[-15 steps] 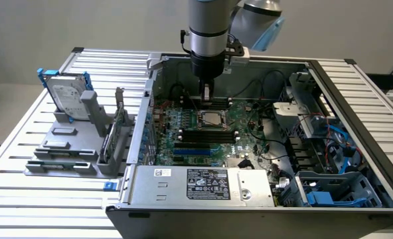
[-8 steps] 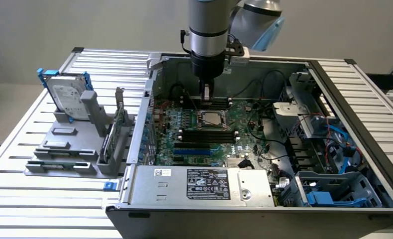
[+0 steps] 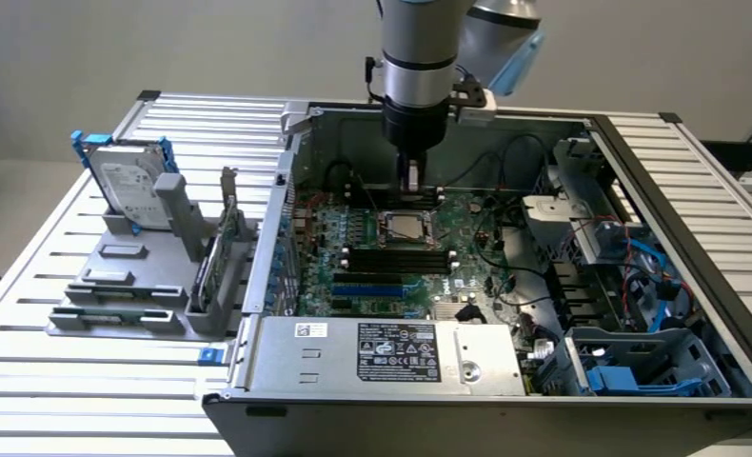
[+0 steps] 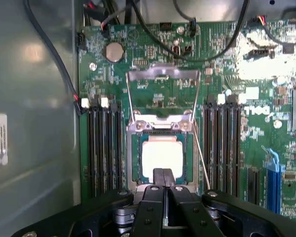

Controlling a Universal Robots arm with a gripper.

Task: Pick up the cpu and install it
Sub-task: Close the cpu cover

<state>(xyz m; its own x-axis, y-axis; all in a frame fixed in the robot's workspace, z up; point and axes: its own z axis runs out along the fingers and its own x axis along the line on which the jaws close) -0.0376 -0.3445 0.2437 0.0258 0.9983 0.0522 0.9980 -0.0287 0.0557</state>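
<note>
- Hanging inside the open computer case (image 3: 662, 190), the claw (image 3: 414, 188) points straight down at the green motherboard (image 3: 478, 214) in the exterior view. A small pale square sits just beneath its tip.
- The wrist view brings that square close. It is the cpu (image 4: 162, 155), lying flat in its socket directly under the claw (image 4: 163, 174).
- The claw is clenched, its two black fingers pressed together with nothing between them. Their tips overlap the cpu's nearest edge, and I cannot tell whether they touch it.
- The cpu is a small flat square with a dull silver top that catches the light and looks almost white, ringed by the dark socket frame (image 4: 134, 153).
- Beyond the cpu, farther from the claw, the hinged metal load plate (image 4: 163, 79) lies swung open on the board.
- Black memory slots (image 4: 103, 148) run along both sides of the claw.
- The exterior view adds what lies outside the case. A large silver hard drive (image 3: 132, 181) stands upright in a grey rack (image 3: 122, 286), well apart from the claw, toward the exterior view's left.
</note>
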